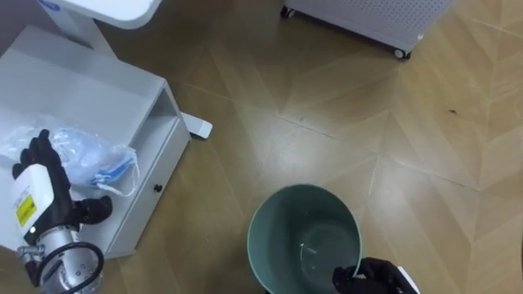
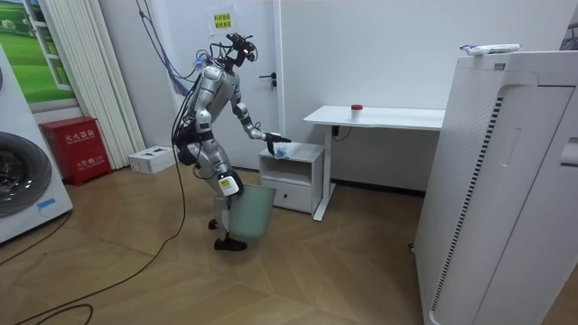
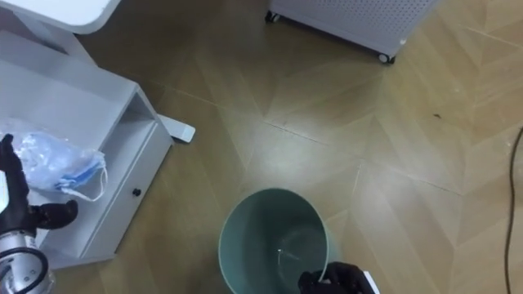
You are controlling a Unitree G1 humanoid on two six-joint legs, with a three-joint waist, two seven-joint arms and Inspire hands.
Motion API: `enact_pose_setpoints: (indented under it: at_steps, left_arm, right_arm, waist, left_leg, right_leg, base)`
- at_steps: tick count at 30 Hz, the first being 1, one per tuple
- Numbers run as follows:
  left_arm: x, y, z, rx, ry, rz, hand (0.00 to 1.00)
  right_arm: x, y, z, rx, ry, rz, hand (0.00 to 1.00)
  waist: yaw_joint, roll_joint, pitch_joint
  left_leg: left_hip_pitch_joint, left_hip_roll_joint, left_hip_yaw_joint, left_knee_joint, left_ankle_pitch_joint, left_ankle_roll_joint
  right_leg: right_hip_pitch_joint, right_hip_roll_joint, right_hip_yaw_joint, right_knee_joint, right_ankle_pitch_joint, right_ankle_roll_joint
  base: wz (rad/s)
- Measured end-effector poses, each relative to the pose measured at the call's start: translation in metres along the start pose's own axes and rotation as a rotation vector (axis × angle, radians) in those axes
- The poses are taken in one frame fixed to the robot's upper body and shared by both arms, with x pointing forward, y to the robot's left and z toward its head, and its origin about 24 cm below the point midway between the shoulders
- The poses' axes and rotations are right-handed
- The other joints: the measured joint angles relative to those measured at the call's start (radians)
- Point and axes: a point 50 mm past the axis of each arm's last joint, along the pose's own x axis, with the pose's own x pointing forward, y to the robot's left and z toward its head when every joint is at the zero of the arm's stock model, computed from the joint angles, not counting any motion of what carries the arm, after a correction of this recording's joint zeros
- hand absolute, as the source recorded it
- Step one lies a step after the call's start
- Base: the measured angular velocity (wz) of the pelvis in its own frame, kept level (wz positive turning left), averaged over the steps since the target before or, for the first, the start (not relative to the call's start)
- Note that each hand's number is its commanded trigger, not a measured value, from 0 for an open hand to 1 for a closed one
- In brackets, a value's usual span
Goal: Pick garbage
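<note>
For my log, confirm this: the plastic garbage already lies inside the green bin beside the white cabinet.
Wrong place: the plastic garbage lies on top of the white cabinet, at the left hand, not inside the green bin; the left eye view shows it.

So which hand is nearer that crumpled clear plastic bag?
Left. The left hand is right at the plastic bag; the right hand grips the rim of the round green bin.

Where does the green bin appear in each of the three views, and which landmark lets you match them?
Left eye view: green bin at bottom centre, mouth up, right of the white drawer cabinet.
Right eye view: green bin at bottom centre, slightly further left.
Room view: green bin left of centre, beside the robot's legs.
Shared landmark: white drawer cabinet, left in both eye views, just right of the bin in the room view.
</note>
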Motion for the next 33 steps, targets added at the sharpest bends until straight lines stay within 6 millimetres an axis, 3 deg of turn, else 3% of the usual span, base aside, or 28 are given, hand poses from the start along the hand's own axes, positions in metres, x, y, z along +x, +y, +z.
enact_pose_setpoints:
  at_steps: [11, 12, 13, 14, 20, 26, 33]
  left_arm:
    - [-0.005, -0.011, 0.002, 0.198, -0.097, -0.122, 0.00]
    - [-0.005, -0.012, 0.002, 0.205, -0.102, -0.126, 0.05]
    - [-0.005, -0.012, 0.003, 0.206, -0.101, -0.127, 0.40]
    - [-0.005, -0.013, 0.003, 0.207, -0.098, -0.128, 0.98]
    - [-0.009, -0.020, 0.004, 0.211, -0.087, -0.184, 1.00]
    - [0.002, -0.012, 0.009, 0.218, -0.091, -0.146, 1.00]
    - [-0.020, -0.032, -0.005, 0.276, -0.027, -0.303, 1.00]
  right_arm:
    - [0.001, 0.001, 0.004, -0.008, -0.004, 0.013, 1.00]
    - [0.001, 0.000, 0.005, -0.009, -0.007, 0.014, 1.00]
    - [0.001, 0.000, 0.005, -0.009, -0.008, 0.013, 1.00]
    - [0.001, -0.001, 0.006, -0.011, -0.009, 0.012, 1.00]
    - [0.001, -0.002, 0.008, -0.009, -0.016, 0.022, 1.00]
    - [0.001, -0.003, 0.008, -0.016, -0.014, 0.019, 1.00]
    - [0.002, -0.002, 0.006, -0.019, 0.012, -0.001, 1.00]
  waist:
    - [-0.019, 0.006, 0.0036]
    - [-0.019, 0.009, 0.0052]
    - [-0.019, 0.009, 0.0059]
    - [-0.018, 0.010, 0.0062]
    - [-0.018, 0.010, 0.0062]
    - [-0.015, 0.011, 0.0051]
    - [-0.013, 0.010, 0.0047]
  left_leg:
    - [-0.015, 0.002, 0.020, 0.015, 0.003, 0.006]
    - [-0.015, 0.002, 0.020, 0.015, 0.003, 0.008]
    - [-0.015, 0.001, 0.020, 0.014, 0.003, 0.008]
    - [-0.015, 0.000, 0.022, 0.011, 0.003, 0.008]
    - [-0.016, -0.004, 0.020, -0.001, 0.004, 0.009]
    - [-0.007, -0.004, 0.042, -0.020, 0.016, 0.015]
    - [0.038, -0.016, 0.069, -0.039, 0.018, 0.019]
  right_leg:
    - [-0.019, -0.010, 0.003, 0.011, -0.001, 0.002]
    - [-0.019, -0.011, 0.003, 0.013, -0.001, 0.002]
    - [-0.020, -0.012, 0.003, 0.014, -0.001, 0.002]
    - [-0.021, -0.013, 0.003, 0.016, -0.002, 0.002]
    - [-0.030, -0.018, 0.004, 0.020, -0.001, 0.002]
    - [-0.027, -0.020, 0.008, 0.008, 0.004, 0.002]
    - [-0.007, -0.028, 0.027, 0.004, 0.004, 0.006]
  base:
    - [-0.01]
    - [0.00]
    - [0.00]
    - [0.00]
    - [0.01]
    - [-0.01]
    - [-0.09]
